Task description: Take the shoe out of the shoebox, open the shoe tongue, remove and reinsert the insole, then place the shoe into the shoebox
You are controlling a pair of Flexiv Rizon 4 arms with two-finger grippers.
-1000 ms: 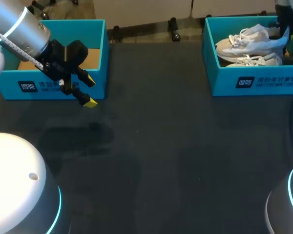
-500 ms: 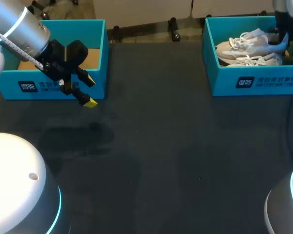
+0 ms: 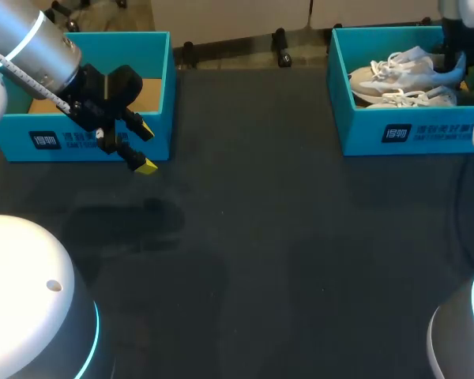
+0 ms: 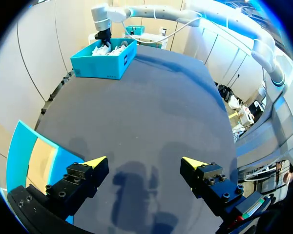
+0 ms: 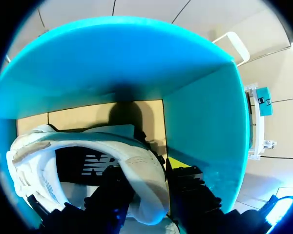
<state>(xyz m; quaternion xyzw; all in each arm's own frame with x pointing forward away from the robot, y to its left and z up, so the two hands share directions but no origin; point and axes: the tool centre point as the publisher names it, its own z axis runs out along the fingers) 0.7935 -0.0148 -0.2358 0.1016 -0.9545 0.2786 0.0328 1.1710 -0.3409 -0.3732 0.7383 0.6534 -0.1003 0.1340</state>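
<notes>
Across the dark desk (image 3: 284, 237), the right jaws have edged down inside the far-right shoebox (image 3: 411, 133), pinching the heel of the shoe (image 3: 395, 75), so lift-out looks near, while the left jaws hang spread, empty.

From my seat I saw a dark matte table (image 3: 284, 260) filling most of the head view, its surface dull and even. At its far left corner stood an open turquoise cardboard box (image 3: 118, 47), upright, with a tan floor inside and a white printed mark on its front wall. In the left wrist view the same box (image 4: 19, 146) showed one turquoise wall and a strip of tan floor. Soft grey shadows (image 3: 126, 221) lay on the table just in front of it.
</notes>
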